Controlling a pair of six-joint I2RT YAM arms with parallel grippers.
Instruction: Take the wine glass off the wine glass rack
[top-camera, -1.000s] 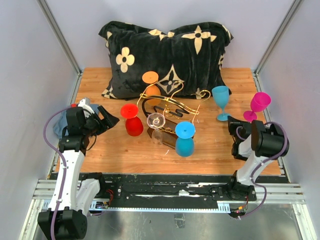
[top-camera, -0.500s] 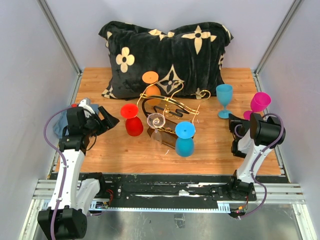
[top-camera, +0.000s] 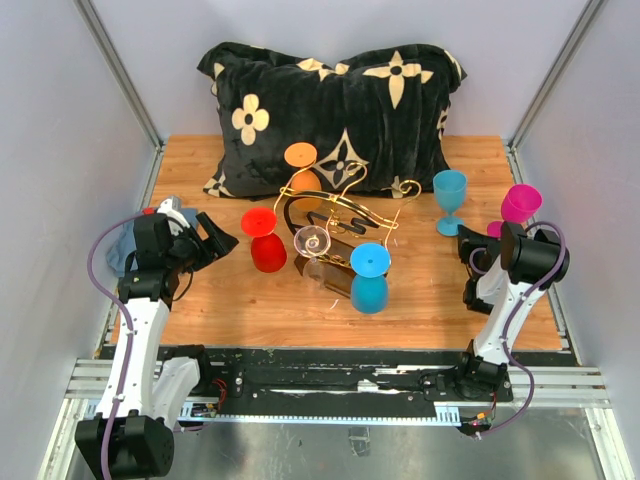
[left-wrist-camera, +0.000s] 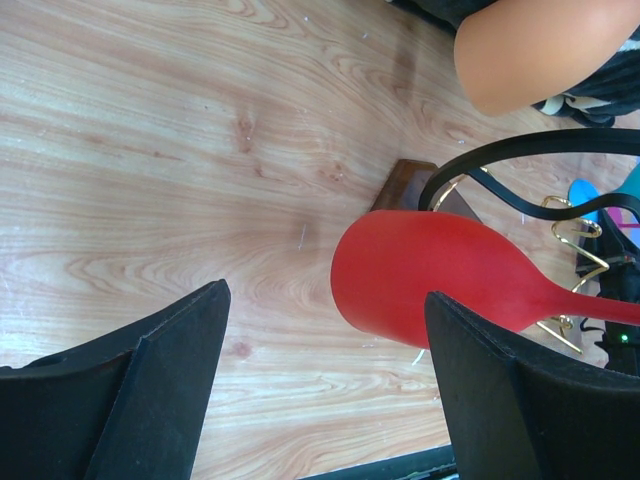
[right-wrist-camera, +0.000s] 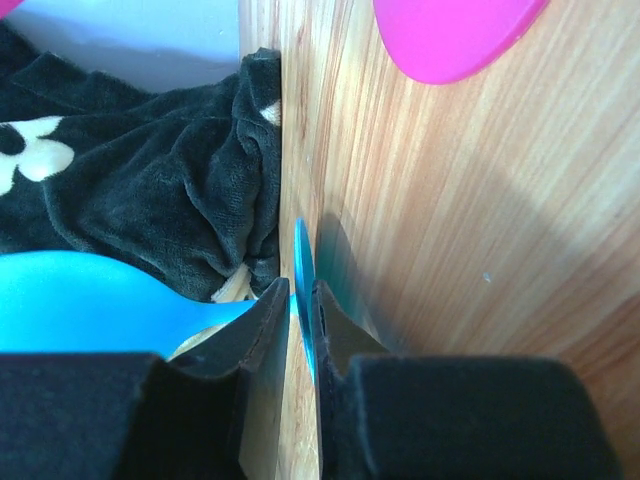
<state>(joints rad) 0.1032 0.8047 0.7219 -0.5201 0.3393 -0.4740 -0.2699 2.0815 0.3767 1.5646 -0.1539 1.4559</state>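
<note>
Pillow behind rack (R claw: glass)

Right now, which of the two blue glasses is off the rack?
The lighter blue glass: it stands upright on the table, right in front of the right hand. The darker blue glass hangs foot-up on the rack.

Desk: light wood grain, smooth satin. Pillow: plush black velvety cloth. Wine glass rack: glossy gold metal wire. Red glass, blue glass: opaque matt plastic. Clear glass: glossy. Fingers of left hand: matt black.
</note>
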